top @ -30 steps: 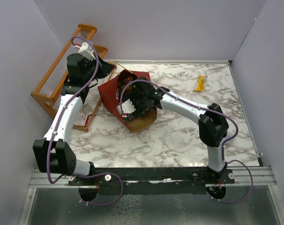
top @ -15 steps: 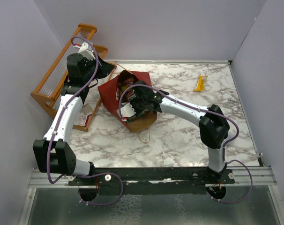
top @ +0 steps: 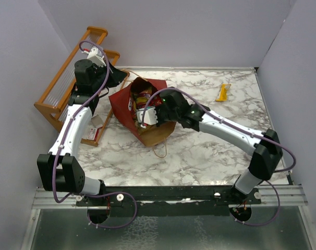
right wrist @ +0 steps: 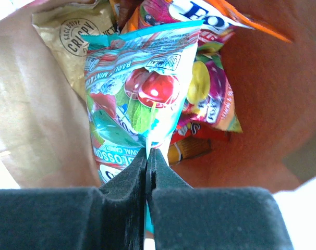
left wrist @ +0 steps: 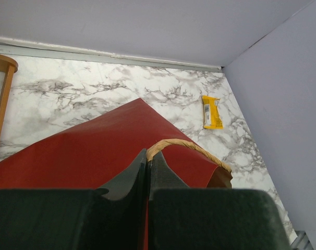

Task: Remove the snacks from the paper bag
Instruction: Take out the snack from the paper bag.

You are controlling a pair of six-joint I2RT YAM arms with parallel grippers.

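Marble tabletop (top: 210, 156): right claw (right wrist: 147, 154) newly clamps teal packet (right wrist: 140, 88); left claw (left wrist: 147, 157) pinches paper bag (left wrist: 90, 151).

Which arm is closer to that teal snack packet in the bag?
Right. The right fingers pinch the teal packet inside the paper bag; the left fingers clamp the bag's handle, apart from the packet.

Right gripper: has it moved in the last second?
Yes. The right gripper shifted slightly toward the back wall, away from the wooden rack, closing on the teal packet.
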